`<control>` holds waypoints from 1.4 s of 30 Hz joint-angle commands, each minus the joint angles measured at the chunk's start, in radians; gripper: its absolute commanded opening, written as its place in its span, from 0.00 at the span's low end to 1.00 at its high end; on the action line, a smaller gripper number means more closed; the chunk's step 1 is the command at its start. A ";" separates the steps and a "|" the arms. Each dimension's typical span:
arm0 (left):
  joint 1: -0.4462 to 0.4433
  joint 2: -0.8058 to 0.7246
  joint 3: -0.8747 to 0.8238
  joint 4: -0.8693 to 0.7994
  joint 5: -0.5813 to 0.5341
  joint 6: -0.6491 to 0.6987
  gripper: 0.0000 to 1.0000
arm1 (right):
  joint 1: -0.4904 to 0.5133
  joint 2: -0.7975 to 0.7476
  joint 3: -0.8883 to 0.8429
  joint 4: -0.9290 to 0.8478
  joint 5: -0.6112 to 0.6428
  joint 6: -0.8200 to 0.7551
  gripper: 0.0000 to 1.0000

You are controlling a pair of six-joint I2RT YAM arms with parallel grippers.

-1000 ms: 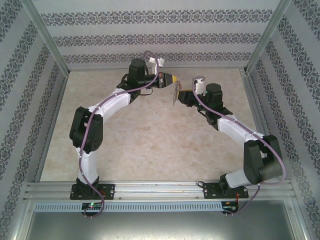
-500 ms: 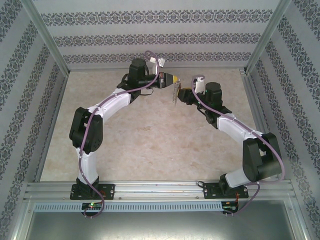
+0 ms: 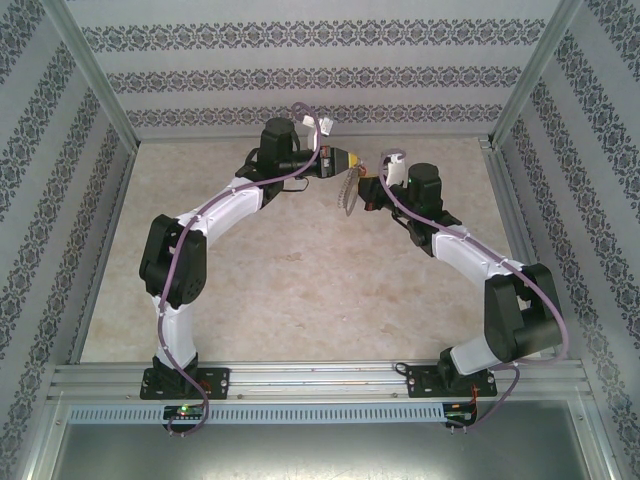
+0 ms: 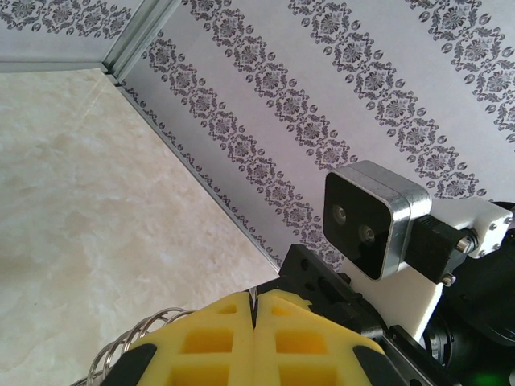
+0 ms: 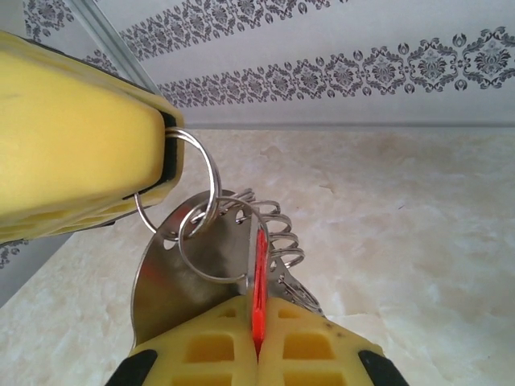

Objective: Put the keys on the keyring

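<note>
W/ the left claw (image 4: pixel 254 315) clamped on the keyring (image 3: pixel 347 189), hanging mid-air over the far surface (image 3: pixel 300 285), & the right claw (image 5: pixel 257 331) pinched on the red key (image 5: pixel 259 288) beside its loops, we reckon the key could twist or slip, its head being so small.
</note>
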 commanded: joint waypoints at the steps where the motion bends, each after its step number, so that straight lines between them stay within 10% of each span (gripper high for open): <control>1: -0.009 -0.032 0.013 0.060 0.000 0.019 0.00 | 0.020 -0.010 -0.005 0.001 -0.044 -0.013 0.00; 19: -0.019 -0.022 0.009 0.110 -0.004 0.012 0.00 | 0.027 0.067 0.053 -0.082 -0.214 -0.026 0.00; 26: -0.020 -0.019 0.007 0.108 -0.009 0.022 0.00 | -0.043 -0.011 -0.015 -0.074 -0.202 0.017 0.36; 42: -0.019 -0.021 0.022 0.058 -0.063 0.015 0.00 | -0.107 -0.219 -0.100 -0.039 -0.019 0.139 0.42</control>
